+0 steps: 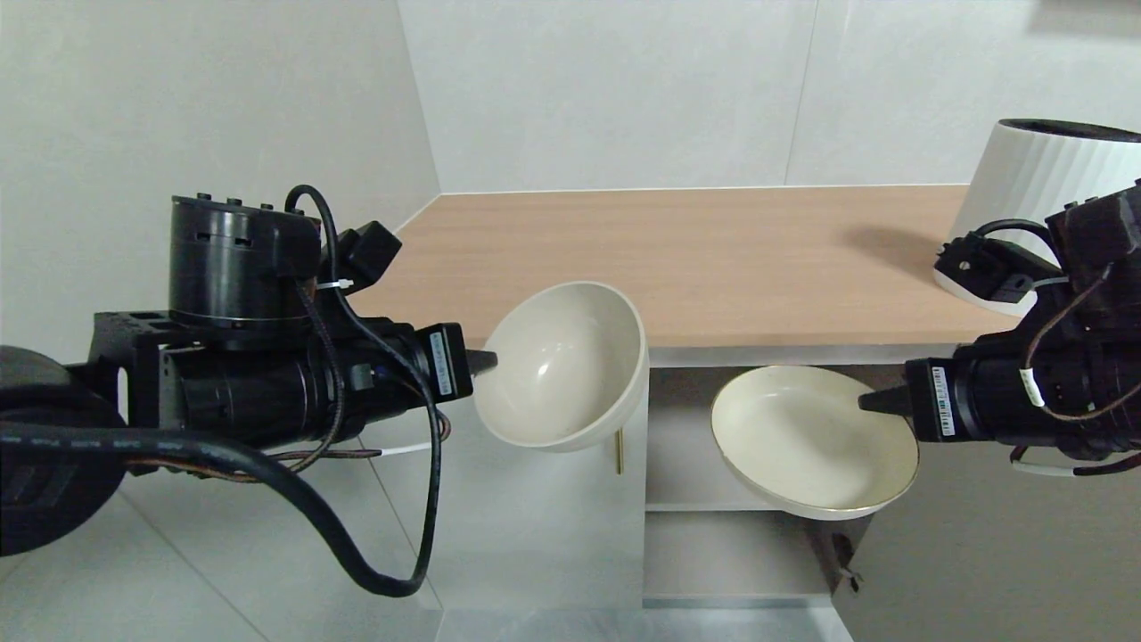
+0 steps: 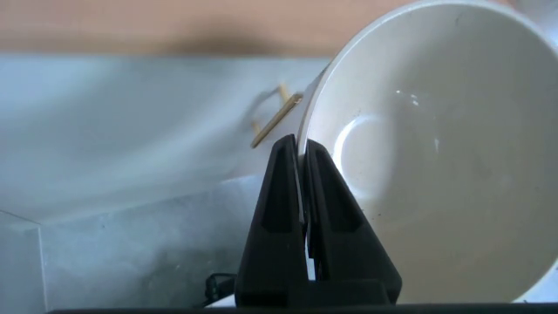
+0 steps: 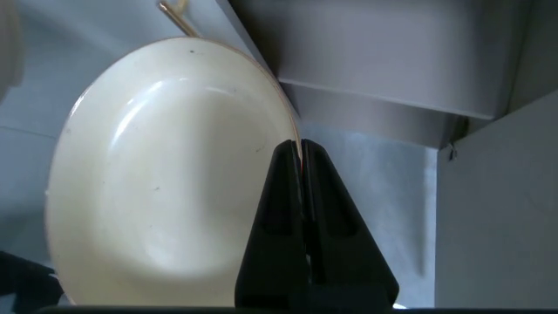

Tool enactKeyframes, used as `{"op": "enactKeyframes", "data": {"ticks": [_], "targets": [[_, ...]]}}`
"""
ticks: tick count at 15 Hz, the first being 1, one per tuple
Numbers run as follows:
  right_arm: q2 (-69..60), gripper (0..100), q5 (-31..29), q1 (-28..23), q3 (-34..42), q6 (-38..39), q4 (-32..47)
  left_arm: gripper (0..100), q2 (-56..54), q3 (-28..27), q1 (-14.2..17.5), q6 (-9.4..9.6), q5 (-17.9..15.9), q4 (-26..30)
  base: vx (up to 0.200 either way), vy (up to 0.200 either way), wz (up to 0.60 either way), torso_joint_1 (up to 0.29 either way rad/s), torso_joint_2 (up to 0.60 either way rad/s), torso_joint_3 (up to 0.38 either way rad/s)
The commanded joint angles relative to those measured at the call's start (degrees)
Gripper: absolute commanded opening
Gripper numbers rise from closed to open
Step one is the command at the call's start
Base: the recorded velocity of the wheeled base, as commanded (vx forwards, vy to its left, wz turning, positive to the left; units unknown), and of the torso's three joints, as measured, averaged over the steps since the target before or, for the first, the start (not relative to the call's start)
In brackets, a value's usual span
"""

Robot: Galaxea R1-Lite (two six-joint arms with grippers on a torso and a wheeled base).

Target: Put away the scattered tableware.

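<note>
Wooden table (image 1: 713, 259) behind; left hand (image 1: 488, 361) pinches a bowl (image 1: 562, 366) by its rim, mouth tipped away from the table; right hand (image 1: 866, 401) pinches a tilted plate (image 1: 802, 437).

1 bowl (image 1: 562, 366); 1 plate (image 1: 807, 437); 1 white container (image 1: 1043, 178)

Bowl (image 1: 562, 366) was cream, plain. Plate (image 1: 807, 437) was cream, thin gold rim. Countertop (image 1: 713, 259) was light wood-grain. Ribbed vessel (image 1: 1034, 178) was white.
</note>
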Motion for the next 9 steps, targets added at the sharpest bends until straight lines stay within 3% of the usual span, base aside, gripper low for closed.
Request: {"op": "enactKeyframes", "data": {"ticks": [1,9], "targets": [[0.18,0,0.0,0.03,0.06,0.01,-0.03,0,0.12,-0.02,-0.06,-0.03,0.03,-0.06,0.0,0.0,0.0,-0.168,0.47,0.305],[0.27,0,0.0,0.03,0.06,-0.07,-0.03,0,0.12,-0.02,-0.06,-0.03,-0.06,-0.06,0.0,0.0,0.0,-0.138,0.46,0.314]]}}
